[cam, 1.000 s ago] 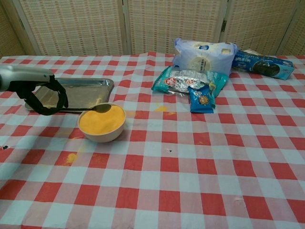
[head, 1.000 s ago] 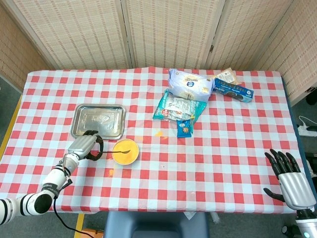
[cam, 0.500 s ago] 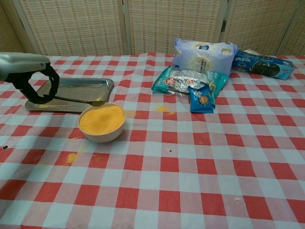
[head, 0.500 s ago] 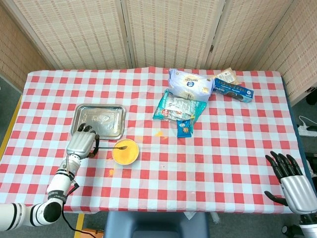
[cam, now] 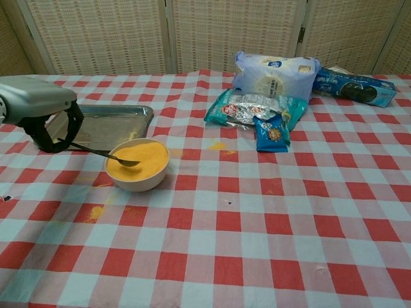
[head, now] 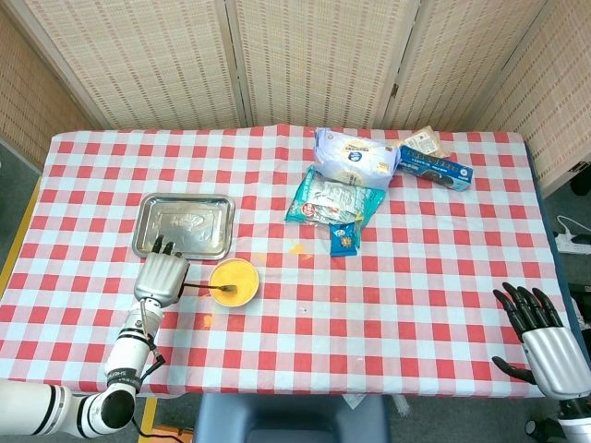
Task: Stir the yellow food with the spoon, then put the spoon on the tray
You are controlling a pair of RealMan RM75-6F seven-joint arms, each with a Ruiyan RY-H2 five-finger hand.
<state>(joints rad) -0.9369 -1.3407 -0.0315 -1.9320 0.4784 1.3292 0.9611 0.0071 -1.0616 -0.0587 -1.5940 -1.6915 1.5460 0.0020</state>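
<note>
Setting: woven-panel screens stand behind a table (head: 443, 305) under a red-and-white checked cloth.
Left hand: my left hand (head: 162, 277), lower left of the head view, has its fingers curled round the handle of the spoon (cam: 103, 154).
Spoon: handle slopes down to the right; the bowl end dips into the yellow food (cam: 138, 160) on its left side.
Bowl: the small pale bowl (head: 234, 282) sits just below the lower right corner of the steel tray (head: 183, 226), apart from it.
Right hand: my right hand (head: 547, 340), lower right corner of the head view, holds nothing, fingers spread, well clear of the work.
Other items: snack packets (head: 334, 201) and a blue box (head: 435, 167) lie upper centre and upper right.
Spillage: yellow specks mark the cloth (cam: 95, 212) below left of the bowl.
Step in hand, my judgement: stirring.
Method advised: keep the spoon tip low in the powder, sweep in small slow circles inside the rim, avoid levering against the wall so the light bowl does not slide or tip.
Risk: more food flicked over the rim.
</note>
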